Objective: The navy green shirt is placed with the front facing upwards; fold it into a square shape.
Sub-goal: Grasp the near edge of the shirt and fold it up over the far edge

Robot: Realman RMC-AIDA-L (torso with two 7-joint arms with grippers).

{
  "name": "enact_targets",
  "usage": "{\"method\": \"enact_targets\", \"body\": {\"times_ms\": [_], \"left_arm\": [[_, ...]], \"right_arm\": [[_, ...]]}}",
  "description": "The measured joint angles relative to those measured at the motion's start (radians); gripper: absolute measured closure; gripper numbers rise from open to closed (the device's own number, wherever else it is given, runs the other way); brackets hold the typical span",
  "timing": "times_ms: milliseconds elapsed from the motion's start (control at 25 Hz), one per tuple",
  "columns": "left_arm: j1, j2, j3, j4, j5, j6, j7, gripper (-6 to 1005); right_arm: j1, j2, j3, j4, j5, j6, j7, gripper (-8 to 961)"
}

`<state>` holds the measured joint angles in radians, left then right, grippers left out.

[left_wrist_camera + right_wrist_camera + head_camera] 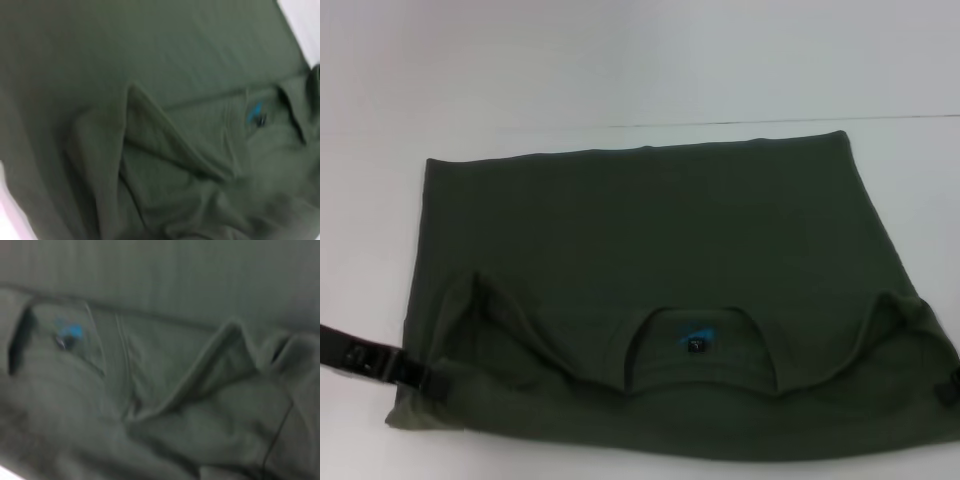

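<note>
two grippers sit at the near corners of the large dark olive-green short-sleeved cotton shirt, which lies flat on the white worktop, collar end toward the robot, hem at the far side. the small blue-black neck label shows inside the ribbed collar; both sleeves look tucked inward, with raised creases. the left gripper is at the near-left corner, its black arm coming in low from the side. the right gripper barely shows at the near-right corner. the left jaws are closed, most likely on the cloth; cannot tell the jaws' state on the right side.

risks, judged: if one side grips only a single layer, the tucked sleeves could spill open on lifting; uneven pull between arms would skew the fold off square; loose creases near the collar may bunch.

room: the near edge is close to the robot, the right corner nearly out of the head view. open worktop lies beyond the hem and past the left edge.
</note>
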<state>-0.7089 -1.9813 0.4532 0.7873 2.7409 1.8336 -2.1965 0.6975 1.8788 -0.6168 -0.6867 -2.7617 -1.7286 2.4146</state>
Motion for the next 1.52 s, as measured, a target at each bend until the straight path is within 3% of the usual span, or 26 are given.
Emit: {"method": "enact_targets", "body": {"times_ms": [280, 440, 760, 1040, 1280, 1480, 1520], "left_arm": [[0.006, 0.019, -0.139, 0.000, -0.017, -0.010, 0.035, 974], [0.014, 0.028, -0.172, 0.000, -0.064, -0.011, 0.044, 974], [0.036, 0.032, -0.238, 0.000, -0.187, -0.068, 0.053, 974], [0.058, 0.018, -0.239, -0.006, -0.308, -0.144, 0.049, 974], [0.079, -0.023, -0.229, -0.010, -0.427, -0.250, 0.069, 974], [0.084, -0.062, -0.226, -0.014, -0.496, -0.341, 0.104, 974], [0.085, -0.069, -0.226, -0.014, -0.513, -0.353, 0.110, 974]], "right_arm": [[-0.007, -0.041, 0.096, 0.004, 0.086, -0.004, -0.015, 912], [-0.013, -0.064, 0.154, 0.008, 0.142, 0.005, -0.015, 912], [-0.022, -0.070, 0.235, 0.010, 0.225, 0.069, -0.013, 912], [-0.057, -0.053, 0.241, 0.011, 0.397, 0.176, -0.015, 911], [-0.069, -0.015, 0.241, 0.013, 0.499, 0.267, -0.043, 911], [-0.070, 0.036, 0.235, 0.014, 0.565, 0.381, -0.089, 911], [-0.070, 0.036, 0.235, 0.014, 0.565, 0.381, -0.089, 911]]}}
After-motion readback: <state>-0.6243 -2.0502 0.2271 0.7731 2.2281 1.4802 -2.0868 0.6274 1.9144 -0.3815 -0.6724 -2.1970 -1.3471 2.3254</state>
